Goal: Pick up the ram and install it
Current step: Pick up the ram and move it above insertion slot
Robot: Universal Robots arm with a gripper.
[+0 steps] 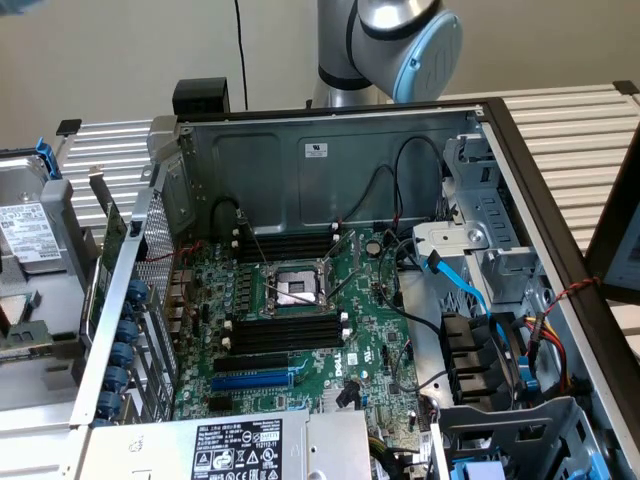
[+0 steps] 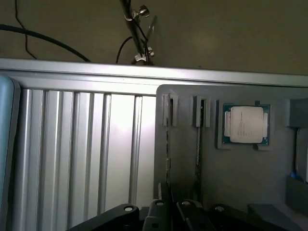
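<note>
Hand of the robot point(image 2: 171, 206) appears in the wrist view as dark metal parts close to the camera, and its fingers are drawn nearly together, with almost no gap. It hangs over a flat grey plastic holder point(image 2: 240, 183) that lies on the ribbed aluminium bench point(image 2: 72, 154). Whether the fingers pinch something I cannot tell. The holder has two narrow slots side by side, and in each one a thin dark strip stands on its edge. The strip nearest to the hand looks to be the ram point(image 2: 167, 144), a long thin board seen from its edge; one end of it reaches just to the hand. Beside the two slots, one square silver processor chip on a green base point(image 2: 244, 124) sits in its own pocket.

In the exterior view, one grey robot arm with a light blue cap point(image 1: 395, 40) rises behind one open grey metal computer case point(image 1: 330, 150). Inside lies one green motherboard point(image 1: 370, 330) with one metal processor socket point(image 1: 297, 288) in the middle. Two groups of long black memory slots with white end clips point(image 1: 285, 332) lie on either side of the socket, and one blue expansion slot point(image 1: 252, 381) lies nearer to the camera.
</note>
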